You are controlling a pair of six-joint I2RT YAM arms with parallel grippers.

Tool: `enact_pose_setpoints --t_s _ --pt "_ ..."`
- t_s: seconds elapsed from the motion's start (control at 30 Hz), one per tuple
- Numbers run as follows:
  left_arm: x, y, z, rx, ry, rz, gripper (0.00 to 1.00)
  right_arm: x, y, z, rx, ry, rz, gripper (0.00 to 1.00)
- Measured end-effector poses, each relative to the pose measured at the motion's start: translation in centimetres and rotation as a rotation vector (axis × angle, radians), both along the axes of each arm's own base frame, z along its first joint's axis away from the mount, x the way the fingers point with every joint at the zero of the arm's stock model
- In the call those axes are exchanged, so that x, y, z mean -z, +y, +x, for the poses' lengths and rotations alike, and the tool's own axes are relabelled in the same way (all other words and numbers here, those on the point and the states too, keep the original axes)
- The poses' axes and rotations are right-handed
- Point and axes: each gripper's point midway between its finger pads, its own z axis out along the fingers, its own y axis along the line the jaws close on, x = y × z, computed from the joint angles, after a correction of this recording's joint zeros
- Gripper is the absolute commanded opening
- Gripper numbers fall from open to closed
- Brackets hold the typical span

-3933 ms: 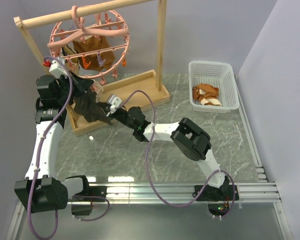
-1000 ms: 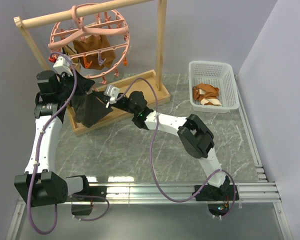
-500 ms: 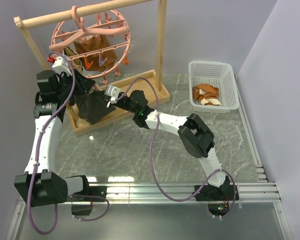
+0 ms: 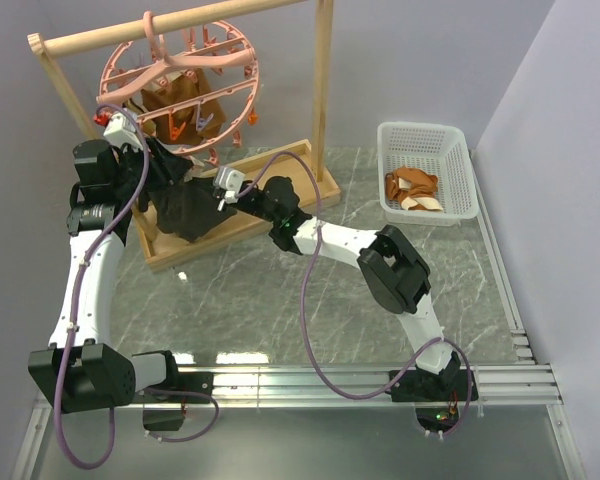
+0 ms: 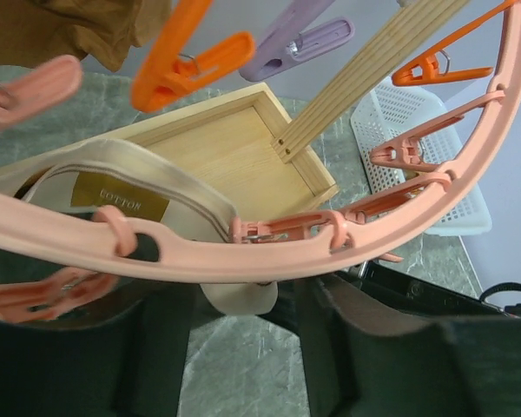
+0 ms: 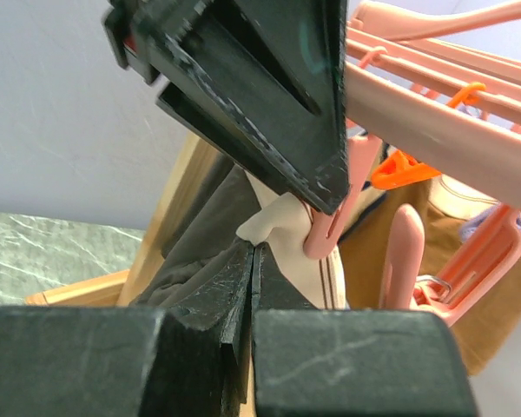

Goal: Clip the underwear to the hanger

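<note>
The underwear [image 4: 185, 208] hangs below the hanger [image 5: 399, 217], its beige waistband [image 5: 156, 174] bitten by a pink clip [image 6: 330, 221]; the left gripper [image 5: 243, 347] stands released, fingers either side of that waistband just under the ring; the right gripper [image 6: 252, 269] is clenched on the dark fabric (a thin fold only); beneath, a marble-patterned table [image 4: 280, 310]; the wooden rack [image 4: 323, 90] carries the hanger; a white basket [image 4: 460, 165] sits well apart at the right; pale walls behind.

A pale wooden frame rack [image 4: 323, 90] stood on the grey-green marbled tabletop [image 4: 270, 300], with a tan cloth piece [image 4: 183, 96] hanging below its crossbar. Well to the right, a white plastic mesh basket [image 4: 466, 175] held crumpled orange-and-cream garments [image 4: 412, 188].
</note>
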Motion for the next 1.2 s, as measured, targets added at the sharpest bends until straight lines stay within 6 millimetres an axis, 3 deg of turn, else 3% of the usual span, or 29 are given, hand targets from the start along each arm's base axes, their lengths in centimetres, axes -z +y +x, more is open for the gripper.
enact_pose_setpoints --t_s 0.17,0.3,0.57,0.7,1.13,1.2 --pt "-0.3 0.2 -0.1 -0.011 -0.001 -0.019 0.66 0.0 -0.5 0.7 0.014 -0.009 -0.004 0.00" --pt "-1.7 0.8 -0.5 -0.030 -0.035 -0.040 0.78 0.0 -0.6 0.9 0.015 -0.012 -0.010 0.00" --pt "-3.5 0.8 -2.5 -0.005 -0.096 -0.057 0.89 -0.2 -0.9 1.2 0.019 -0.020 -0.013 0.00" --pt "-4.2 0.5 -3.8 0.015 -0.137 -0.039 0.98 -0.4 -2.1 1.8 0.046 -0.007 -0.013 0.00" --pt "-6.1 -1.0 -9.7 0.077 -0.296 0.063 0.99 -0.8 -6.1 4.1 0.141 0.129 -0.045 0.00" --pt "-5.9 -1.1 -10.3 0.072 -0.289 0.062 0.99 -0.5 -6.7 4.3 0.151 0.159 -0.057 0.06"
